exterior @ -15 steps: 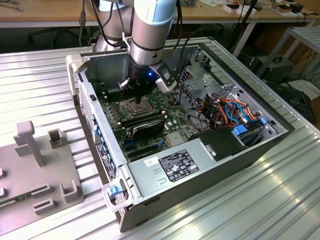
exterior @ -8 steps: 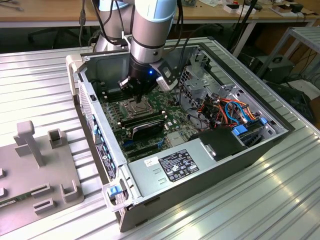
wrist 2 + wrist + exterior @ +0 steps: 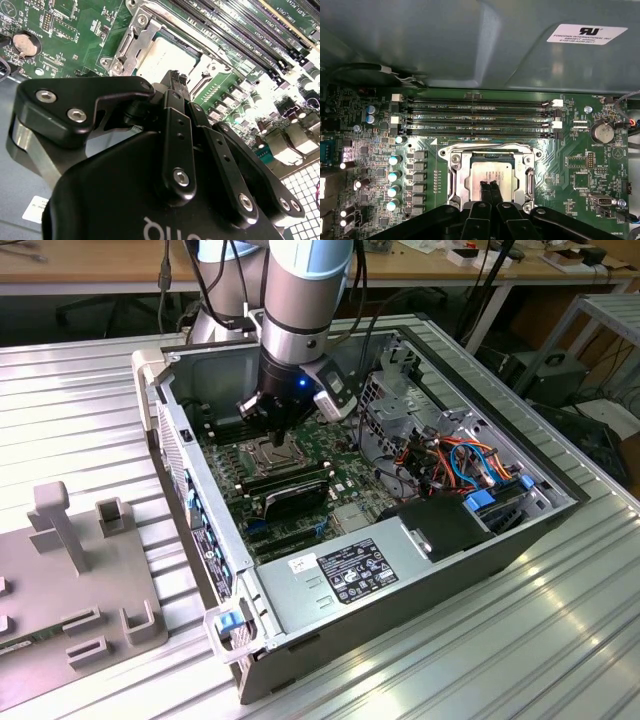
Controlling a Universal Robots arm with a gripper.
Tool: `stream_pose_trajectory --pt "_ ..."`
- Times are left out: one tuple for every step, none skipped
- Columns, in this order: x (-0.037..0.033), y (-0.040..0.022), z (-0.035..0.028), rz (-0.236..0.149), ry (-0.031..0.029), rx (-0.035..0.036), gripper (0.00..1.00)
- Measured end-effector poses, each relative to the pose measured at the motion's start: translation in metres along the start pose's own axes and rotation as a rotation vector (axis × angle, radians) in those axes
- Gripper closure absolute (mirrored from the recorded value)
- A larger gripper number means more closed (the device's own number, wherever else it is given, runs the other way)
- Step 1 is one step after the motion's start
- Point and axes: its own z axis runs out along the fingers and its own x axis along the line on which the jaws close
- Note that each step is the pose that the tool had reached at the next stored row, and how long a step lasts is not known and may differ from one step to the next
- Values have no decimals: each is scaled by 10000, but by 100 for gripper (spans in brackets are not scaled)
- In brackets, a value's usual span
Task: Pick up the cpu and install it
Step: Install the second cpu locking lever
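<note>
Black finger linkages of the gripper (image 3: pixel 490 186) are filling the foreground in both wrist views, matte plastic with bright steel screws; the two fingers (image 3: pixel 172 82) are drawn together to a narrow tip, clenched with nothing visible between them, and that tip is hovering over or touching the cpu (image 3: pixel 490 174), though contact cannot be confirmed

Cpu is lying flat inside the socket (image 3: pixel 456 175), its pale silver-grey metal face showing square and smooth, so placement is judged as done. Socket frame is bright stamped steel with screw heads at the corners; the frame appears open around the chip, and whether it is latched cannot be told, so securing is judged as possibly outstanding

Motherboard (image 3: pixel 570 165) is showing glossy green with fine traces, silver-topped cylindrical capacitors and a round coin battery (image 3: pixel 604 132). Long black memory slots (image 3: pixel 480 117) with white end clips are running beside the socket

In the exterior view the arm (image 3: pixel 300 300), smooth grey cylinder, is reaching down into the open sheet-metal computer case (image 3: pixel 420 570), which is resting on a ribbed aluminium bench (image 3: pixel 560 640), beside a grey fixture plate (image 3: pixel 70 580)
</note>
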Motion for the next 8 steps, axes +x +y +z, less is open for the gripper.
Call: stream_pose_trajectory --pt "0 0 0 1 0 0 89" --pt "0 0 0 0 -1 1 89" --pt "0 0 0 0 -1 1 89" --pt "0 0 0 0 -1 2 89" --pt "0 0 0 0 -1 3 89" --pt "0 0 0 0 0 4 89" --pt "0 0 0 0 0 5 89" --pt "-1 1 -3 0 0 5 89"
